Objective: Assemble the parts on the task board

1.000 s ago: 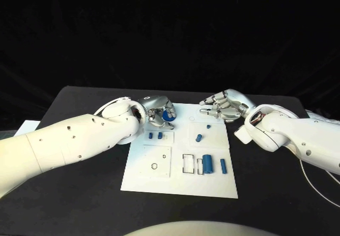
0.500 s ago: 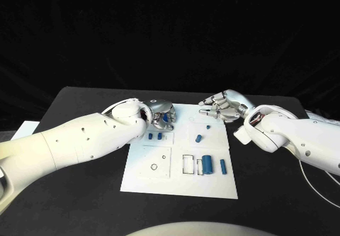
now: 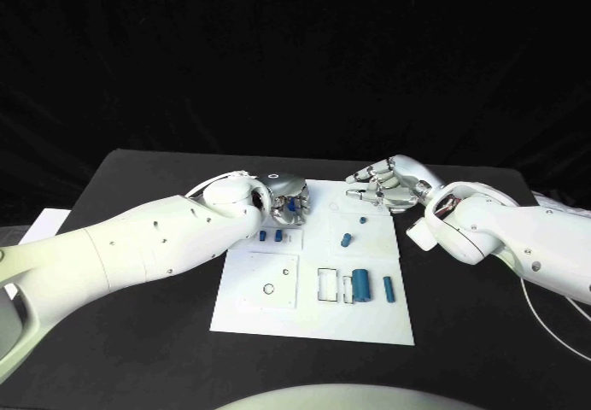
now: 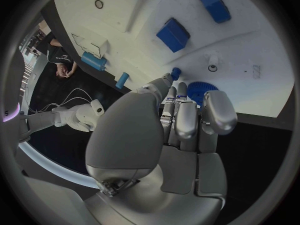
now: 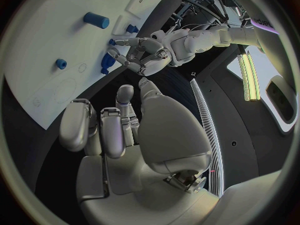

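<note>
We see the left hand (image 3: pixel 286 199) at the far left corner of the task board (image 3: pixel 265 316), its fingers pinching a blue toothed gear (image 4: pixel 201 91) just above the plate, while the right hand (image 3: pixel 389 185) hovers over the far right corner with fingers curled in on nothing. Near the left hand lie two small blue blocks (image 3: pixel 270 235). Further right a small blue peg (image 3: pixel 348 239) sits mid-board, and a large blue cylinder (image 3: pixel 359 284) and a thinner blue pin (image 3: pixel 388 288) lie towards the near right beside a rectangular slot (image 3: pixel 326 285).
</note>
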`<move>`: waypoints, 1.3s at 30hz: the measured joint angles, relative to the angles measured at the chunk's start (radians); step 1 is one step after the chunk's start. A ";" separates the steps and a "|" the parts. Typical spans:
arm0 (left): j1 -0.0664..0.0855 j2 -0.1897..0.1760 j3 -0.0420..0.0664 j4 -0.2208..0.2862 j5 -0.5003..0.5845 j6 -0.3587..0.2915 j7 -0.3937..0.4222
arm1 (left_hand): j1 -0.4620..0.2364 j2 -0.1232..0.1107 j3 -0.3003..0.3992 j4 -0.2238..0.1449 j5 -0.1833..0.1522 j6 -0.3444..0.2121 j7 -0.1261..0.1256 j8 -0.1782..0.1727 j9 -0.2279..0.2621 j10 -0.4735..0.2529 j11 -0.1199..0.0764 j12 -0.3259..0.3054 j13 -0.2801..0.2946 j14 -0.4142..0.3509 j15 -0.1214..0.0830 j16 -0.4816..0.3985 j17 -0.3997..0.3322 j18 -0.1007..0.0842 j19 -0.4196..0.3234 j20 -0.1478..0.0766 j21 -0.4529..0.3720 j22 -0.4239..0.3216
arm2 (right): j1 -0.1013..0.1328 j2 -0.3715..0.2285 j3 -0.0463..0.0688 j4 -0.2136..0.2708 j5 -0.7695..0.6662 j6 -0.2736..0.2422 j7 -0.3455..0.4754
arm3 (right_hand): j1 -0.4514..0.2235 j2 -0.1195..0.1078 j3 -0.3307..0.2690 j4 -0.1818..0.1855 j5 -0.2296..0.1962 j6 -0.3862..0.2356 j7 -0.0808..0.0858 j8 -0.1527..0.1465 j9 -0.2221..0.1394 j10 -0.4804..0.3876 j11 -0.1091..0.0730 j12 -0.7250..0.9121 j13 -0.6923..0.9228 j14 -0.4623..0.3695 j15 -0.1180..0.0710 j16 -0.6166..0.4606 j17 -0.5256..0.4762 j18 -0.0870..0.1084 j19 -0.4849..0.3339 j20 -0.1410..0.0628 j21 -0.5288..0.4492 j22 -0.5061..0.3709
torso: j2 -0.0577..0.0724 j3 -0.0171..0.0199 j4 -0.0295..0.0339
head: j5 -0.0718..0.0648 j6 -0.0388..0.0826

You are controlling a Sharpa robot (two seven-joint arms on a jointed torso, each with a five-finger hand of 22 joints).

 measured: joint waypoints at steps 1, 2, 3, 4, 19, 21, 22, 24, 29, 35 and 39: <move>0.000 0.000 0.000 -0.001 0.000 0.003 -0.002 | 0.000 0.000 0.000 0.000 0.000 0.000 0.000 0.000 -0.001 0.000 0.000 -0.004 0.000 0.000 0.000 0.000 0.000 0.000 0.003 0.003 0.004 0.005 | 0.000 0.000 0.000 0.000 0.000 0.000 0.000 | 0.000 0.000 0.000 0.000 0.000 0.000 0.000 0.000 0.000 0.000 0.000 0.000 0.000 0.000 0.000 0.000 0.000 0.000 0.000 0.000 0.000 0.000 | 0.000 0.0002 0.0002 | 0.000 0.000; 0.000 0.000 0.000 -0.001 0.000 0.006 -0.003 | 0.000 0.000 0.002 -0.002 0.000 0.000 0.000 0.000 -0.001 0.000 0.000 -0.006 -0.001 0.000 0.000 0.000 0.000 -0.010 0.005 0.002 0.008 0.008 | 0.000 0.000 0.000 0.000 0.000 0.000 0.000 | 0.000 0.000 0.000 0.000 0.000 0.000 0.000 0.000 0.000 0.000 0.000 0.000 0.000 0.000 0.000 0.000 0.000 0.000 0.000 0.000 0.000 0.000 | 0.000 0.0002 0.0003 | 0.000 -0.001; 0.000 0.000 0.000 -0.001 0.000 0.010 -0.006 | 0.000 0.000 0.006 0.000 0.000 0.003 0.003 0.000 -0.002 0.003 0.001 -0.006 -0.002 0.000 0.000 0.002 0.001 -0.015 0.007 0.000 0.014 0.012 | 0.000 0.000 0.000 0.000 0.000 0.000 0.000 | 0.000 0.000 0.000 0.000 0.000 0.000 0.000 0.000 0.000 0.000 0.000 0.000 0.000 0.000 0.000 0.000 0.000 0.000 0.000 0.000 0.000 0.000 | 0.000 0.0002 0.0003 | 0.000 -0.001; 0.000 0.000 0.000 -0.002 -0.001 0.013 -0.008 | 0.000 0.000 0.006 0.000 0.000 0.003 0.004 0.000 -0.002 0.008 -0.001 -0.006 -0.002 0.000 0.000 0.006 0.002 -0.016 0.007 0.000 0.019 0.016 | 0.000 0.000 0.000 0.000 0.000 0.000 0.000 | 0.000 0.000 0.000 0.000 0.000 0.000 0.000 0.000 0.000 0.000 0.000 0.000 0.000 0.000 0.000 0.000 0.000 0.000 0.000 0.000 0.000 0.000 | 0.000 0.0002 0.0003 | 0.000 -0.002; -0.001 -0.003 0.000 0.005 -0.005 0.050 -0.035 | -0.020 -0.020 0.010 -0.004 0.000 0.011 0.004 -0.016 -0.010 0.007 0.007 -0.029 -0.009 0.000 0.000 0.006 -0.017 -0.016 0.007 0.000 0.023 0.028 | 0.000 0.002 0.000 -0.001 0.000 0.002 0.000 | 0.000 0.000 0.000 0.000 0.000 0.000 0.000 0.000 0.000 0.001 0.001 0.000 0.000 0.000 0.000 0.000 0.000 0.000 0.000 0.000 0.000 0.000 | -0.001 -0.0002 0.0007 | -0.004 -0.007; -0.001 -0.003 0.001 0.005 -0.005 0.051 -0.037 | -0.021 -0.021 0.011 -0.006 0.000 0.011 0.004 -0.016 -0.012 0.007 0.007 -0.029 -0.010 0.002 0.002 0.006 -0.019 -0.016 0.007 0.000 0.025 0.028 | 0.000 0.002 0.000 -0.001 0.000 0.002 -0.001 | 0.000 0.000 0.000 0.000 0.000 0.000 0.000 0.000 0.001 0.001 0.001 0.000 0.000 0.000 0.000 0.000 0.000 0.000 0.000 0.000 0.000 0.000 | -0.001 -0.0002 0.0009 | -0.005 -0.008; -0.001 -0.003 0.001 0.005 -0.005 0.051 -0.038 | -0.021 -0.021 0.011 -0.006 0.000 0.011 0.004 -0.020 -0.012 0.007 0.007 -0.033 -0.010 0.004 0.004 0.006 -0.019 -0.016 0.010 0.003 0.027 0.029 | 0.000 0.002 0.000 -0.001 0.000 0.002 -0.001 | 0.000 0.000 0.000 0.000 0.000 0.000 0.000 0.000 0.001 0.001 0.001 0.000 0.000 0.000 0.000 0.000 0.000 0.000 0.000 0.000 0.000 0.000 | -0.001 -0.0001 0.0009 | -0.005 -0.008; -0.001 -0.003 0.001 0.005 -0.005 0.051 -0.040 | -0.021 -0.021 0.011 -0.006 0.000 0.011 0.004 -0.022 -0.012 0.004 0.011 -0.035 -0.011 0.004 0.004 0.006 -0.019 -0.016 0.011 0.004 0.027 0.030 | 0.000 0.002 0.000 -0.001 0.000 0.002 -0.001 | 0.000 0.000 0.000 0.000 0.000 0.000 0.000 0.000 0.001 0.001 0.001 0.000 0.000 0.000 0.000 0.000 0.000 0.000 0.000 0.000 0.000 0.000 | -0.001 0.0000 0.0009 | -0.005 -0.009; -0.001 -0.003 0.001 0.006 -0.005 0.052 -0.044 | -0.021 -0.021 0.014 -0.008 0.000 0.011 0.004 -0.022 -0.014 0.004 0.011 -0.035 -0.011 0.004 0.004 0.006 -0.020 -0.016 0.011 0.004 0.027 0.032 | 0.000 0.002 0.000 -0.001 0.000 0.002 -0.001 | 0.000 0.000 0.000 0.000 0.000 0.000 0.000 0.000 0.001 0.001 0.001 0.000 0.000 0.000 0.000 0.000 0.000 0.000 0.000 0.000 0.000 0.000 | 0.000 0.0001 0.0003 | -0.005 -0.010; -0.002 0.000 0.003 0.003 -0.006 0.052 -0.046 | -0.021 -0.021 0.020 -0.014 0.000 0.010 0.004 -0.027 -0.016 0.004 0.010 -0.035 -0.010 0.004 0.004 0.006 -0.020 -0.016 0.011 0.004 0.035 0.037 | 0.000 0.002 0.000 -0.001 0.000 0.002 -0.001 | 0.000 0.000 0.000 0.000 0.000 0.000 0.000 0.000 0.001 0.001 0.001 0.000 0.000 0.000 0.000 0.000 0.001 0.000 0.000 0.000 0.000 0.000 | 0.000 0.0003 -0.0003 | -0.006 -0.010; -0.003 0.004 0.004 -0.002 -0.006 0.050 -0.047 | -0.019 -0.019 0.038 -0.021 0.000 0.014 0.008 -0.027 -0.017 0.025 0.003 -0.035 -0.009 0.004 0.004 0.006 -0.022 -0.016 0.011 0.004 0.042 0.045 | 0.000 0.002 0.000 -0.001 0.000 0.003 -0.001 | 0.000 0.000 0.000 0.000 0.000 0.000 0.000 0.000 0.001 0.001 0.001 0.000 0.000 0.000 0.000 0.000 0.001 0.000 0.000 0.000 0.000 0.000 | 0.000 0.0009 -0.0002 | -0.007 -0.010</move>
